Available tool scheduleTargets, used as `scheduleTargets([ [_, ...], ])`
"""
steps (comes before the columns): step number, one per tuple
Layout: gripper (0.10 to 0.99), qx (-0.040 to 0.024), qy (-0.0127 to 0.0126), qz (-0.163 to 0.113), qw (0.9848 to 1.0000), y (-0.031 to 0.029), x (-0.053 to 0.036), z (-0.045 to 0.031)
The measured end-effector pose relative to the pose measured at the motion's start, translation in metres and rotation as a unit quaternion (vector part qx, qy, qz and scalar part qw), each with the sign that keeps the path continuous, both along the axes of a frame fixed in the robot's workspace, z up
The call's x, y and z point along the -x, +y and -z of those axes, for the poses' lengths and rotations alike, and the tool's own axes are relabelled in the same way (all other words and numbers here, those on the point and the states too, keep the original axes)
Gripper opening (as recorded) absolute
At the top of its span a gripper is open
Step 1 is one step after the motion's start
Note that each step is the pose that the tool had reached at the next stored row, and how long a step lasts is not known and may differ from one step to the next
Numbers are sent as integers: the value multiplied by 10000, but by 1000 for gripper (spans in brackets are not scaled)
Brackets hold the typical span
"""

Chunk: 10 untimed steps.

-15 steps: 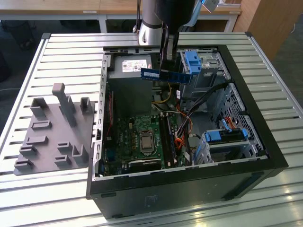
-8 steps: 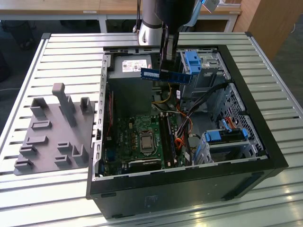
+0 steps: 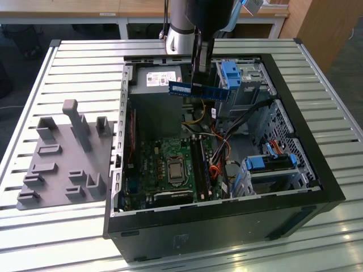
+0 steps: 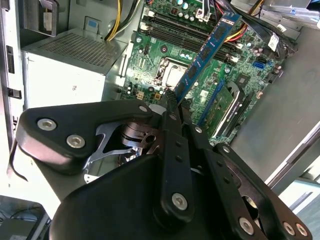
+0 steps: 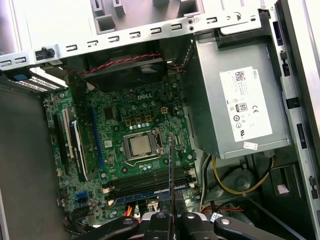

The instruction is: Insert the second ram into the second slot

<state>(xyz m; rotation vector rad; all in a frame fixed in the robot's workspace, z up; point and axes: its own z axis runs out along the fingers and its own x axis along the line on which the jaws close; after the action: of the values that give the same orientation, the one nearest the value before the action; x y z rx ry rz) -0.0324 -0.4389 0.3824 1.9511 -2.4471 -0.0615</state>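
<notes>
Holds the thin, flat blue circuit-board ram stick clamped in the black pincer, hanging above the green motherboard inside the open black case.

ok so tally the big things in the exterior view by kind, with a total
computer case: 1
grey fixture plate: 1
robot arm: 1
blue ram stick held in the end effector: 1
total: 4

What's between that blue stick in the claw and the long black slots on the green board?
Only open air. In the first wrist view the blue stick, gripped by the claw, hangs edge-on over the black slots.
</notes>
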Motion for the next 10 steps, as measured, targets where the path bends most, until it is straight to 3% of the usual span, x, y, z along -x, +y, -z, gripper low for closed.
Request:
scheduleTargets([
  [10,137,0,0,52,10000,0,0,0],
])
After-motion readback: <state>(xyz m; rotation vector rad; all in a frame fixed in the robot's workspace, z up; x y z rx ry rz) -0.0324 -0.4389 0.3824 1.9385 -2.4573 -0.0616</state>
